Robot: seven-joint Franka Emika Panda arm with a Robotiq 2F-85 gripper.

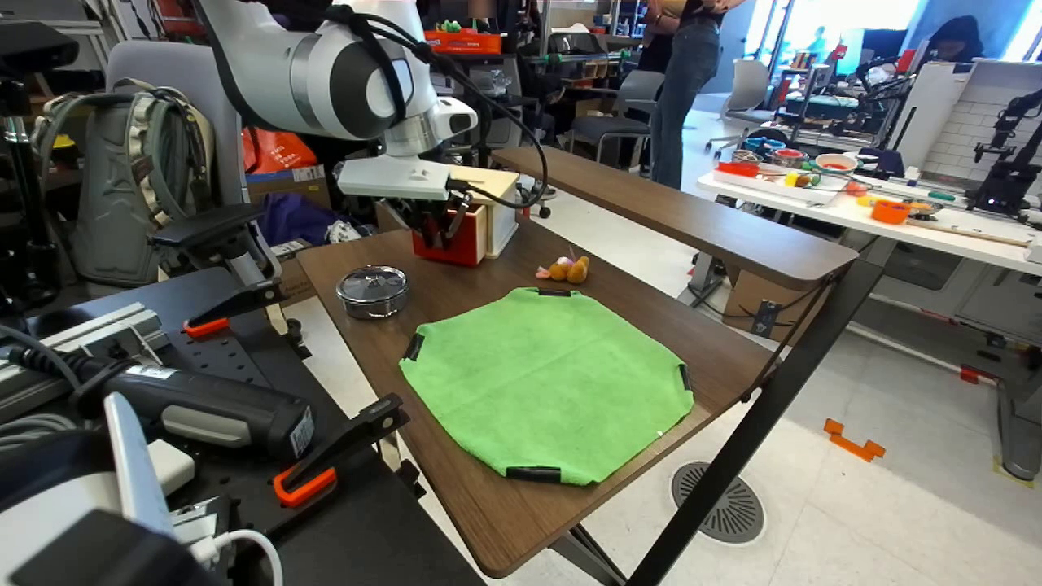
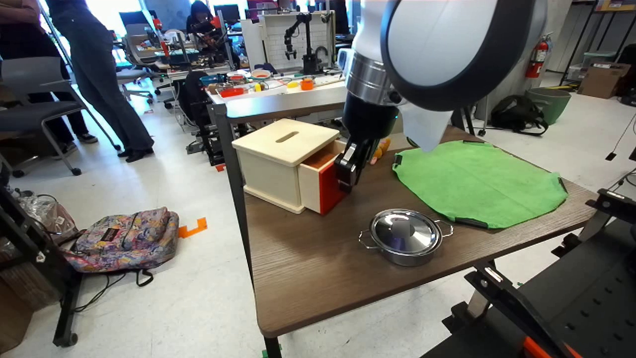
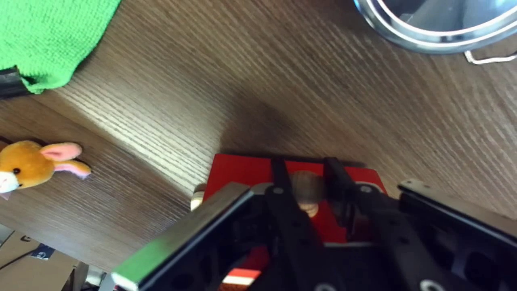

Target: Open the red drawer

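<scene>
pinching drawer knob (image 3: 307,186), claw (image 3: 305,166) near-closed

Centre of an exterior view: red drawer (image 2: 329,195), front solid red, side pale wood; box (image 2: 271,174) cream. Cloth (image 1: 553,382), lower centre in an exterior view: lime green, 4 black patches (image 1: 533,474) along the edge. Table (image 2: 298,283): brown, streaked grain. Pot (image 2: 405,236): silver. Lower left of an exterior view, backpack (image 2: 126,241): multicoloured print. Wrist view: plush toy (image 3: 28,165), left edge, orange-tan, pink inner ears, white muzzle; gripper (image 3: 305,167), bottom, black.

Background windows (image 1: 822,15) glare; pale light streaks the tabletop (image 3: 194,89); the drawer knob (image 3: 307,186) blurs.
</scene>
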